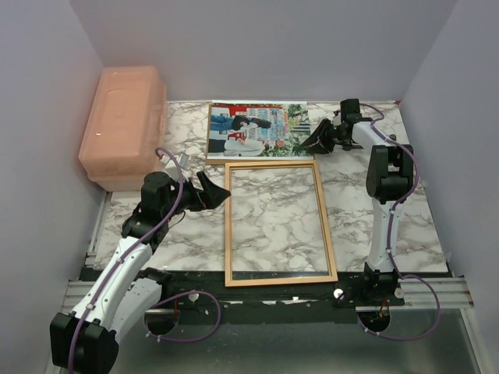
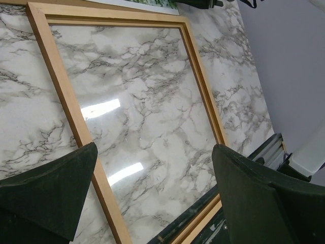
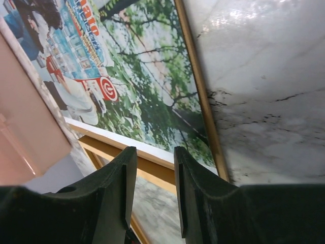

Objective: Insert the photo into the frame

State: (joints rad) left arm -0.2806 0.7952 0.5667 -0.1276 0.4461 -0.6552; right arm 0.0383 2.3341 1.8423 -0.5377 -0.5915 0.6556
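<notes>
Frame [image 1: 228,226] lies flat mid-table [image 1: 425,234], long side running near to far, marble showing through it. Photo [image 1: 260,130] lies at the far end, just beyond the frame's far rail and not in it. A brown board [image 3: 200,96] edge shows along its side.

Left gripper [image 1: 217,192] hangs just beside the frame's left rail. Its fingers [image 2: 56,188] are spread wide with nothing between them, only frame and marble below.

Right gripper [image 3: 155,151] is at the photo's near right corner. Its fingers [image 3: 203,203] are partly closed with a narrow gap, and the photo's white border runs behind that gap. Can't tell whether they're pinching the print or just over it.

Pink box [image 1: 123,125] sits far left, apart from both.
</notes>
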